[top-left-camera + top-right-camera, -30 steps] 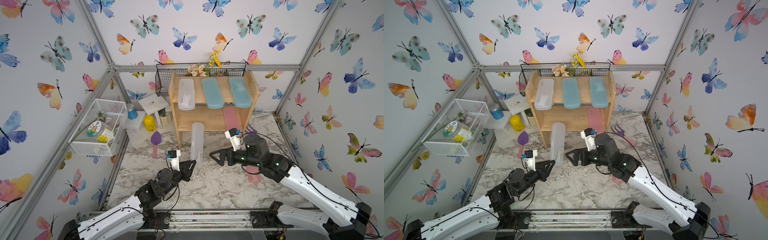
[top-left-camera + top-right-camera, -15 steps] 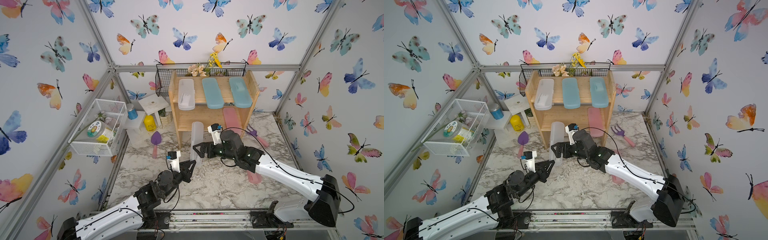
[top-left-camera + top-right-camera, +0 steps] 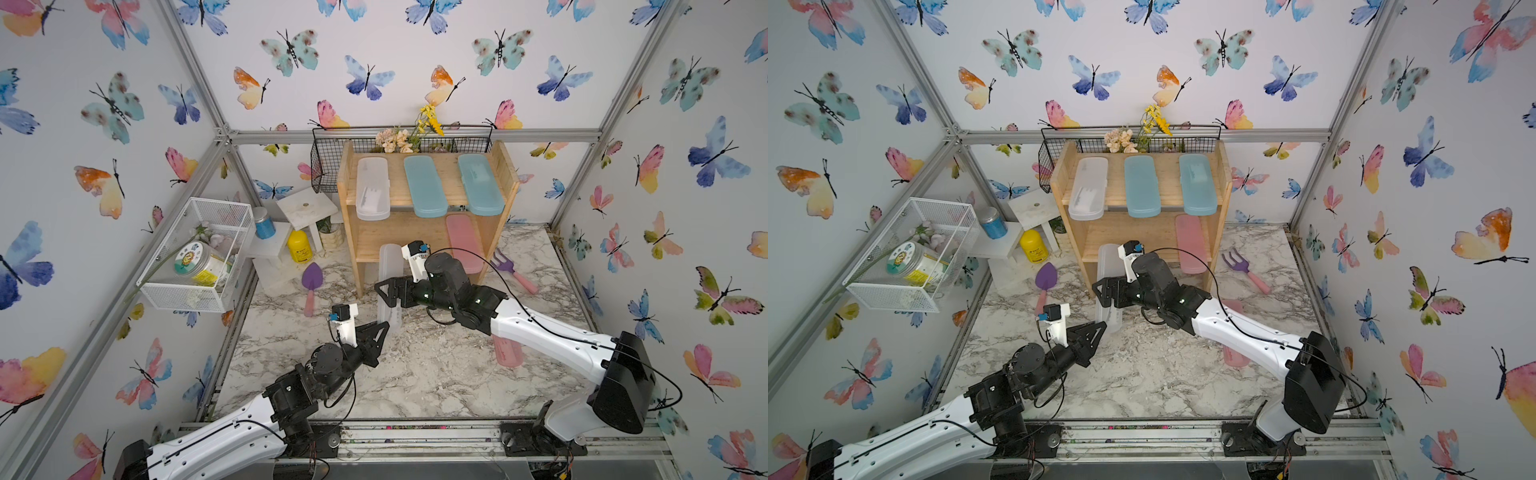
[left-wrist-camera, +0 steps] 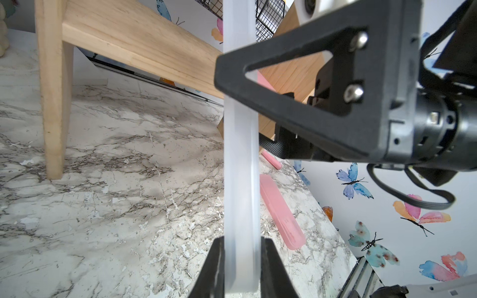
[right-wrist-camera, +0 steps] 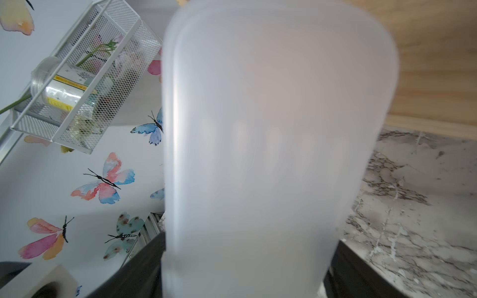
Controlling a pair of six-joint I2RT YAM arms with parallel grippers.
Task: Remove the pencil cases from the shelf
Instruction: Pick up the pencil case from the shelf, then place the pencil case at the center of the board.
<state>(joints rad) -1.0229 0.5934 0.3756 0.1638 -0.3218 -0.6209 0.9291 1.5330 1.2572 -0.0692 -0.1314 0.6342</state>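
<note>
Butterfly-papered cell, marble surface (image 3: 415, 374). Pine shelf (image 3: 509, 174) at far centre. Its top tier holds a frosted case (image 3: 372, 187), middle teal case (image 3: 424, 185) and right teal case (image 3: 480, 183). Shelved pink case (image 3: 464, 243) lies on the lower tier, right side. Loose pink case (image 3: 507, 353) lies flat on the surface, partly under the right arm. Held frosted case (image 3: 388, 266) stands upright just in front of the shelf. Left hand (image 3: 380, 332) is clenched on its near end. Right hand (image 3: 388, 293) has fingers flanking mid-body; can't tell if it's gripping.
</note>
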